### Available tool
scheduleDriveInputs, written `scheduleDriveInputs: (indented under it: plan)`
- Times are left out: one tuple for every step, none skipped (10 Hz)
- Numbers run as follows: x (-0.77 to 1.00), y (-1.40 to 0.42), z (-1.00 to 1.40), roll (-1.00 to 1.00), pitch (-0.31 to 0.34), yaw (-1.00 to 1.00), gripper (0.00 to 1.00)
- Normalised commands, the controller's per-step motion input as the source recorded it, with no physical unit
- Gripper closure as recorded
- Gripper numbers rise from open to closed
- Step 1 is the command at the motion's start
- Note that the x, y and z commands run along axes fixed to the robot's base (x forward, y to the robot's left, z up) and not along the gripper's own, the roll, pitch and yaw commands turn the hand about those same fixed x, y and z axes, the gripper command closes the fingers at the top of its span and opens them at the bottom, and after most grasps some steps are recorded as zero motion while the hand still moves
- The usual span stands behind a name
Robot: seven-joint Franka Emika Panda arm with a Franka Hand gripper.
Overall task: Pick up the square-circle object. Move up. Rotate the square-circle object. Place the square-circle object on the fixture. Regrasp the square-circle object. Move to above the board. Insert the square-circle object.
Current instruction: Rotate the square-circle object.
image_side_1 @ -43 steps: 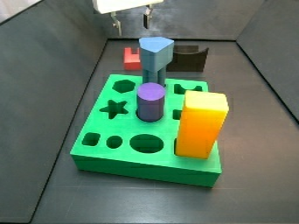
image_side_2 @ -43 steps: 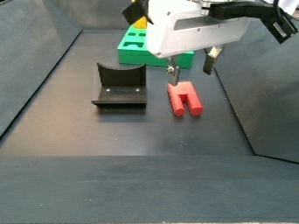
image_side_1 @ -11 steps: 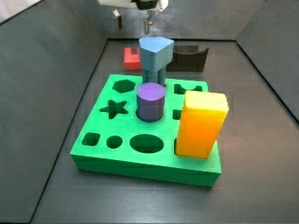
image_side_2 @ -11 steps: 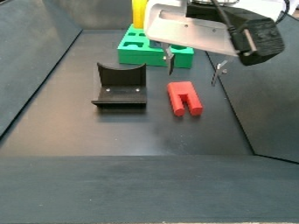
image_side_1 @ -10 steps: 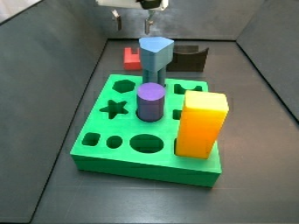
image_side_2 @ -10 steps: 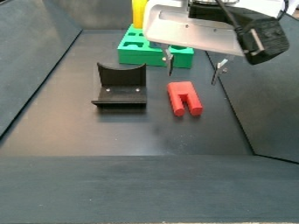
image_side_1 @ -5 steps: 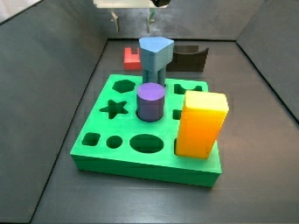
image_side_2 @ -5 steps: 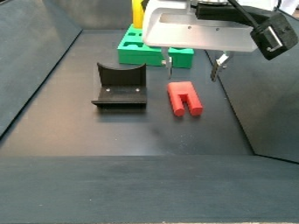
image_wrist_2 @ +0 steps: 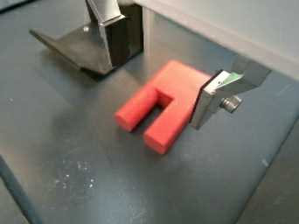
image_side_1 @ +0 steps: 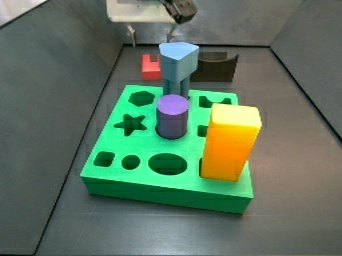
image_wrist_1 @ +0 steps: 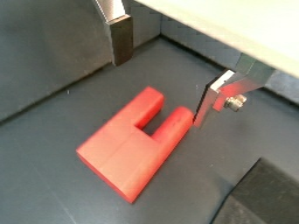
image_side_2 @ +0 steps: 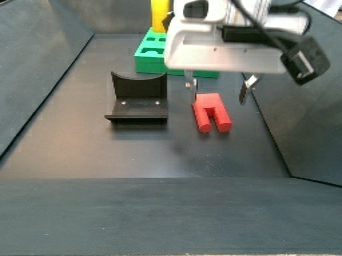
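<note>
one square-circle object (image_side_2: 210,111), red, flat on the dark surface (image_side_2: 147,200) at frame centre of a side view, two prongs toward the lower frame. one gripper (image_side_2: 221,88) just above it, spread wide and holding nothing, two fingers (image_wrist_1: 121,40) either side of the prongs in both wrist views. one fixture (image_side_2: 136,97) left of the block, apart. one board (image_side_1: 166,148) carrying three standing pieces: blue block (image_side_1: 177,66), purple cylinder (image_side_1: 171,116), yellow-orange block (image_side_1: 231,142).

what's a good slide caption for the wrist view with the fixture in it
Open tool poised over the red square-circle object lying flat on the dark floor, fingers either side of it, the fixture just behind.
</note>
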Motion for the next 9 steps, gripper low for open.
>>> scheduleDriveInputs:
  plan:
    - [0.04,0.01,-1.00,-0.06,-0.043,-0.01,0.00]
    - [0.05,0.01,-0.94,-0.09,-0.047,0.00,0.00]
    - [0.05,0.01,-0.79,-0.10,-0.057,0.00,0.00]
    - [0.05,0.01,-0.69,-0.12,-0.060,0.01,0.00]
    - [0.05,0.01,-0.63,-0.12,-0.061,0.00,0.00]
    - [0.04,0.02,-0.51,-0.13,-0.070,0.00,0.00]
    - [0.04,0.02,-0.40,-0.15,-0.078,0.01,0.00]
    - [0.03,0.02,-0.32,-0.15,-0.092,0.01,0.00]
    - [0.03,0.02,-0.27,-0.16,-0.095,0.01,0.00]
